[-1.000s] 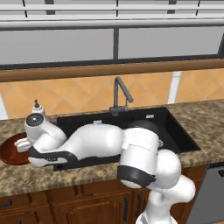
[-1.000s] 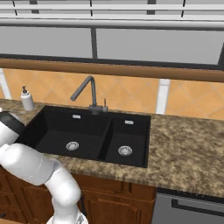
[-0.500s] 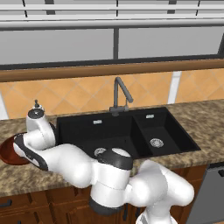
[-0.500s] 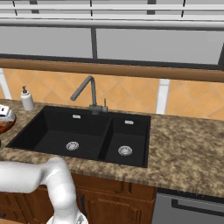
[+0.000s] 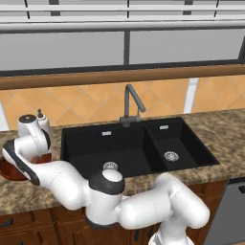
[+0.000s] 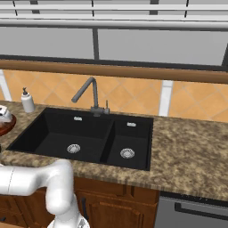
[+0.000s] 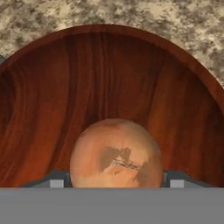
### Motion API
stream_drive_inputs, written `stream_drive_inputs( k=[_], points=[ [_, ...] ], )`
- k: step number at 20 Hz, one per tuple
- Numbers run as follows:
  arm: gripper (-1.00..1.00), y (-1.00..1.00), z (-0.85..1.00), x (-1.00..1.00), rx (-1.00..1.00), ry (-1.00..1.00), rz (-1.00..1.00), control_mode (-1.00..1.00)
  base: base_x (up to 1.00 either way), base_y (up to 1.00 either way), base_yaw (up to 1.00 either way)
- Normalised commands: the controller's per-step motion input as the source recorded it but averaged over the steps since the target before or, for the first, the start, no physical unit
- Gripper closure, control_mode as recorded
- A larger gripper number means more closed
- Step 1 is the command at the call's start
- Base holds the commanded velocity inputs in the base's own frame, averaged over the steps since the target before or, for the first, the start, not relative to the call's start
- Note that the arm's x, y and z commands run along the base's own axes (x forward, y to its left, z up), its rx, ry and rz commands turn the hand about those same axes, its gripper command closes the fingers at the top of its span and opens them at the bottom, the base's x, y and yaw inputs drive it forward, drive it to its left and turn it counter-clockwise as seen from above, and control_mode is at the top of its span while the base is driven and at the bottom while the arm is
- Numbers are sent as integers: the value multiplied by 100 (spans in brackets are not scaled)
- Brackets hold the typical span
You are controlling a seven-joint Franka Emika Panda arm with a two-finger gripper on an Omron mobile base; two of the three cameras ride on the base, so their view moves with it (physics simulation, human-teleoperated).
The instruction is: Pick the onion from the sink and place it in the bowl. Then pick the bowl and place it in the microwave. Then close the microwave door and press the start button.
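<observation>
While the onion sits low between the jaws, over the bowl.
From the left, the bowl rests on the counter beside the sink; whether the jaws grip the onion or merely flank it cannot be told. A high release could let the onion roll over the shallow rim. The arm hides most of the bowl; the fingertips are cut off.
</observation>
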Motion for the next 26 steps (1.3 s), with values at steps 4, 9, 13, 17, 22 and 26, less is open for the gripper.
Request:
stream_drive_inputs(
  k=[4, 9, 13, 17, 22, 26],
  points=[
    [-100, 0, -4, -65, 0, -2, -4, -100, 0, 0, 0],
    [-100, -16, 0, -81, 1, -22, -2, -100, 0, 0, 0],
    [-100, -56, 2, -54, 1, -29, -7, -100, 0, 0, 0],
    [-100, -88, 23, -11, 10, -15, -15, -100, 0, 0, 0],
    [-100, -75, 69, 7, 32, 1, -13, -100, 0, 0, 0],
    [-100, -57, 6, 11, 35, 1, 0, -100, 0, 0, 0]
  ],
)
